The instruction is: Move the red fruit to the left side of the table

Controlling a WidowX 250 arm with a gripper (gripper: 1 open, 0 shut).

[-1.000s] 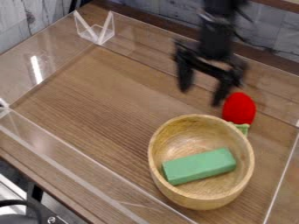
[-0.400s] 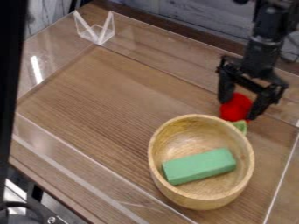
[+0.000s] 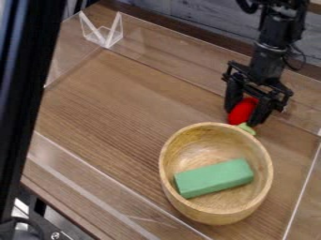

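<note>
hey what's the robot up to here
A black robot gripper has come in from the far side and has its fingers around a small red fruit with a green leafy cap. The fruit sits just beyond a wooden bowl, which holds a green block. It looks like the gripper is taking hold of the fruit, though whether the grip is firm can't be told. The fruit is at the right side of the table, so the move to the left is not yet done.
</note>
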